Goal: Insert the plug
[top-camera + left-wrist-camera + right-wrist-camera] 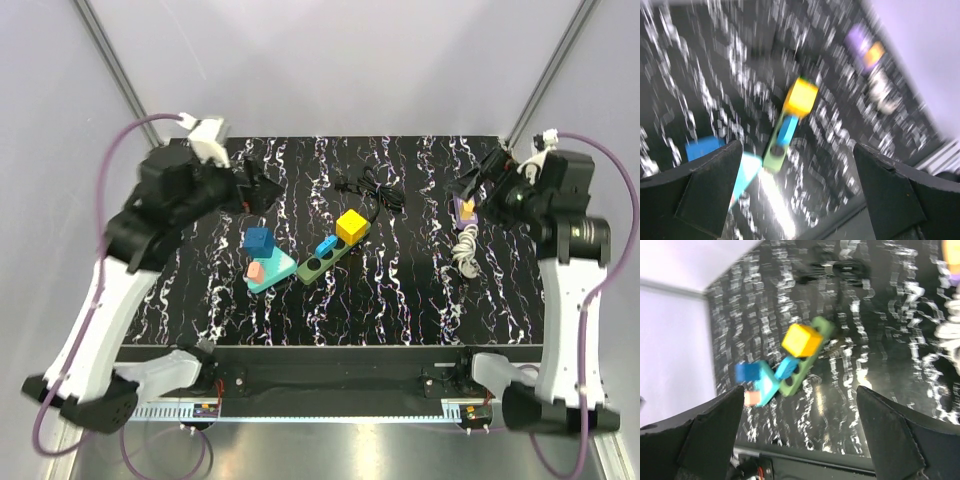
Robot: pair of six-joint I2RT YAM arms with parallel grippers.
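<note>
We see the left gripper (797, 150) and right gripper (800, 390) spread wide, holding nothing. Mid-table lies a green power strip (325, 262) with a yellow block (351, 226) on its far end — lettering too blurred to read.

Open tabletop (420, 300) right of power strip (322, 264), teal block (272, 272) close on its left, cable (372, 190) behind

green pwr strip (322, 262), yellow block (351, 226) atop
</note>
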